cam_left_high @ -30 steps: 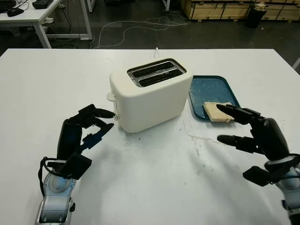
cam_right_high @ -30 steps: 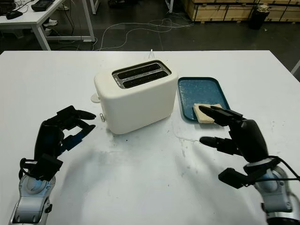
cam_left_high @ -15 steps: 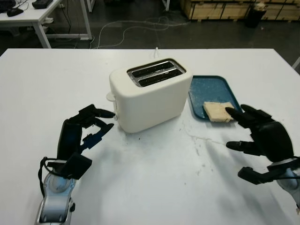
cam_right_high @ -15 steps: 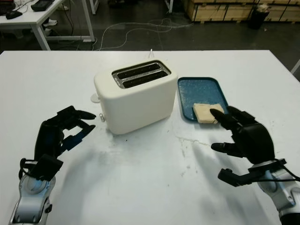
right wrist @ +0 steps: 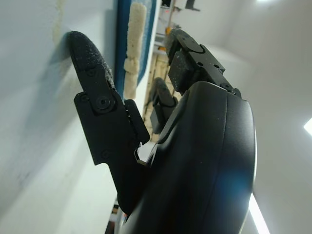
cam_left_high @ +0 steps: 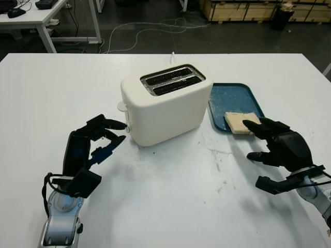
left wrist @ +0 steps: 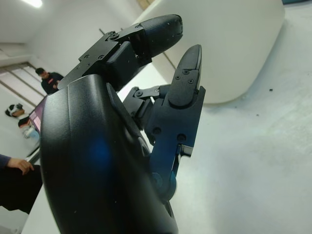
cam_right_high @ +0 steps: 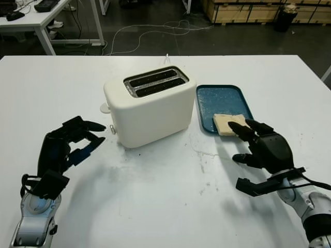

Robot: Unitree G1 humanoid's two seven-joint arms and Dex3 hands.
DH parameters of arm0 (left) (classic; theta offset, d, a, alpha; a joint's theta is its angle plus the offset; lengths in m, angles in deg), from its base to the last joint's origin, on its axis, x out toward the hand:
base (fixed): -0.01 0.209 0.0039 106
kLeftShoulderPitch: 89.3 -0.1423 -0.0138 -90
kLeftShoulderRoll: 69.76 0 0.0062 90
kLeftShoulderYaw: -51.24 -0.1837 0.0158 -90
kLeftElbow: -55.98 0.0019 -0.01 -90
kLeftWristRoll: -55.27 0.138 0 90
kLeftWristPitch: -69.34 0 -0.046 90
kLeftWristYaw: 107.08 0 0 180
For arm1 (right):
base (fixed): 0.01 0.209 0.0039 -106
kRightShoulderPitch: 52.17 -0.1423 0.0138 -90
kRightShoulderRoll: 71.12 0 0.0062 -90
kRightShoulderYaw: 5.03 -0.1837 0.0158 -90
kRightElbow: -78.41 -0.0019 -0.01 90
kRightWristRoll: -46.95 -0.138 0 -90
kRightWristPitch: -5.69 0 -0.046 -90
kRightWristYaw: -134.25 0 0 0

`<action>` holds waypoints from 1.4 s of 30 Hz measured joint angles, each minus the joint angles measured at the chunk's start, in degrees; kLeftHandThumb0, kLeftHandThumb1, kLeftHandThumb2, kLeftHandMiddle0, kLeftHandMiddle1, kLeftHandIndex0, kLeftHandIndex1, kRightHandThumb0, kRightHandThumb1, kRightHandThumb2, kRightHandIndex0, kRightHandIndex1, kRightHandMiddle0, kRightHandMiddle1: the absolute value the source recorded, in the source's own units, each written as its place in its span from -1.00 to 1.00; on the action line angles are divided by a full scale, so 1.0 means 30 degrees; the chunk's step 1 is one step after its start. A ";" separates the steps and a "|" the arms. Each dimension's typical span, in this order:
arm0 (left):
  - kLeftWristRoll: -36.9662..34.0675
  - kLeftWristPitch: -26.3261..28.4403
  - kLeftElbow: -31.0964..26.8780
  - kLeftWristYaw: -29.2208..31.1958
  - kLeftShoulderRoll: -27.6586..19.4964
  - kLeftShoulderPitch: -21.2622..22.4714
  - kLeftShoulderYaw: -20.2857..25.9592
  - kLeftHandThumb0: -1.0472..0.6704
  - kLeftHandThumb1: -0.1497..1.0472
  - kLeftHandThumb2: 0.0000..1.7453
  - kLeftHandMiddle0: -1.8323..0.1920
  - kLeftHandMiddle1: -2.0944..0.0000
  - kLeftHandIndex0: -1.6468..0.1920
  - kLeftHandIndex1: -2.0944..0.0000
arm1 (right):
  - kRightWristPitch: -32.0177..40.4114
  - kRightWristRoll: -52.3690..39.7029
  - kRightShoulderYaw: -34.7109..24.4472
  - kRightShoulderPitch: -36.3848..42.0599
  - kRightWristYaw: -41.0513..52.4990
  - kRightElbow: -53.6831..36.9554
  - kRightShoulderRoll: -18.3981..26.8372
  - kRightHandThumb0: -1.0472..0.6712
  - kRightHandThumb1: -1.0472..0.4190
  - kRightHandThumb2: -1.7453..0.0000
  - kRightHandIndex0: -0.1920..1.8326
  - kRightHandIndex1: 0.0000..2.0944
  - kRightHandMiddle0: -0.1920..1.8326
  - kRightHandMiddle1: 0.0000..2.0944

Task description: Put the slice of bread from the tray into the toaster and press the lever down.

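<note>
A white toaster (cam_left_high: 164, 106) stands mid-table (cam_left_high: 170, 201). Just to its right, a blue tray (cam_left_high: 234, 102) holds the bread (cam_left_high: 239, 122) at its near edge. The right hand (cam_left_high: 279, 150), open and empty, reaches the bread's near edge. The left hand (cam_left_high: 90, 147), holding nothing, hovers near the toaster's left end.

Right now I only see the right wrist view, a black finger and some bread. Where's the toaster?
Observer: The cream-white two-slot toaster stands on the white table, left of the blue rectangular tray that your open right hand reaches toward.
Operator: Is toast in it already?
Observer: No, both slots are empty; the pale square slice of bread lies on the tray.
Operator: What's my other hand doing?
Observer: The left hand is nearly closed beside the toaster's end, holding nothing.
</note>
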 measured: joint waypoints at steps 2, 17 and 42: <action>-0.0025 0.0000 0.0002 0.0013 0.0000 0.0001 -0.0017 -0.04 0.79 -0.94 0.11 -0.21 -0.01 0.16 | 0.0014 0.0154 0.0641 -0.0565 -0.0455 0.0562 0.0008 -0.23 -0.73 0.98 -0.34 -0.98 -0.35 -0.99; -0.0268 -0.0174 -0.0001 0.0232 -0.0008 -0.0008 -0.0095 -0.05 0.79 -0.95 0.09 -0.19 -0.01 0.16 | 0.3099 0.2354 0.4794 -0.3505 -0.2545 0.2766 0.0226 -0.17 -0.83 0.90 -0.35 -0.99 -0.36 -0.99; -0.0292 -0.0242 -0.0412 0.0229 0.0065 -0.0082 -0.0115 -0.08 0.79 -0.96 0.09 -0.19 -0.01 0.13 | 0.6111 0.2618 0.7303 -0.5534 -0.1730 0.3520 0.0172 -0.44 -0.83 0.49 -0.09 0.66 -0.33 0.65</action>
